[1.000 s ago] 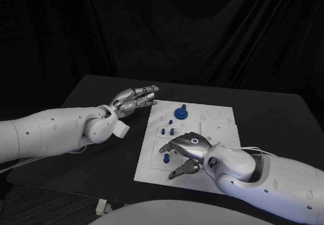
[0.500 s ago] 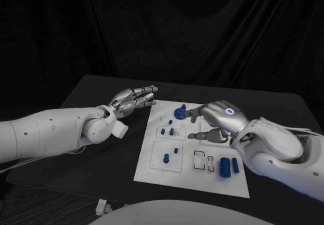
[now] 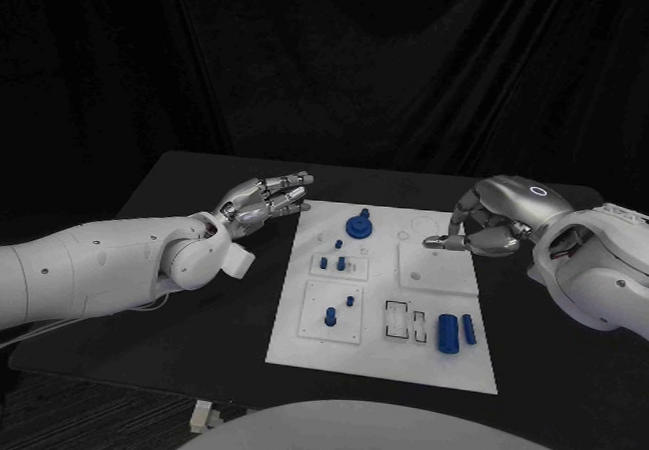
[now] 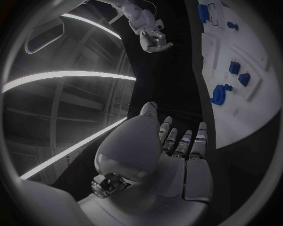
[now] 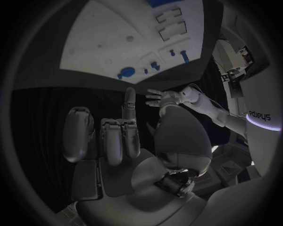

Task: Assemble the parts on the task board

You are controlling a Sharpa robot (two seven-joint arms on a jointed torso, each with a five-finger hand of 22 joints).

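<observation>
Two long blue parts (image 3: 456, 330) lie side by side on the task board (image 3: 383, 360) at its near right corner, nearer than the right hand (image 3: 483, 230). That right hand hangs over the board's right edge, fingers curled in on nothing. Across the board, the left hand (image 3: 267, 198) hovers above the tabletop (image 3: 191, 309), fingers straight and apart, empty, the round blue part (image 3: 360, 226) between the two hands.

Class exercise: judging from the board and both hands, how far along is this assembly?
Early or midway. Done: a round blue part and small pegs stand on the task board. In hand: nothing; the left hand and right hand hold nothing. Left: two blue bars lie loose.
</observation>
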